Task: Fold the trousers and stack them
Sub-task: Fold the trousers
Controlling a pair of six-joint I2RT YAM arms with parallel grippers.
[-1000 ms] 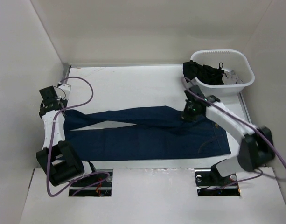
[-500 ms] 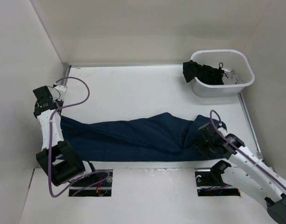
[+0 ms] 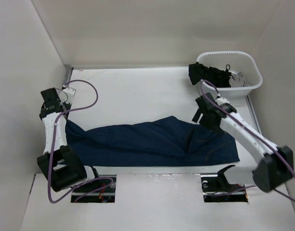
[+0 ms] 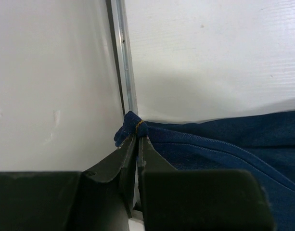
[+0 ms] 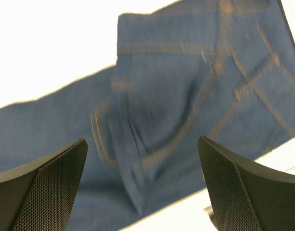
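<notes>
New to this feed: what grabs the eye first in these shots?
The dark navy-blue denim jeans sprawl rumpled across the near half of the white table. The left fingers are shut on a hem corner by the table's left rail, while the right fingers hang wide open above the pocketed waist end. At the far right corner sits a white plastic basket with black garments in it.

2 legs of trousers (image 3: 147, 140) no longer splayed in V: far leg now folded over near leg, 1 narrower band, waist end rumpled. Also right gripper (image 3: 199, 111): shut on far edge 1 s ago, now jaws wide apart, lifted clear of cloth.
</notes>
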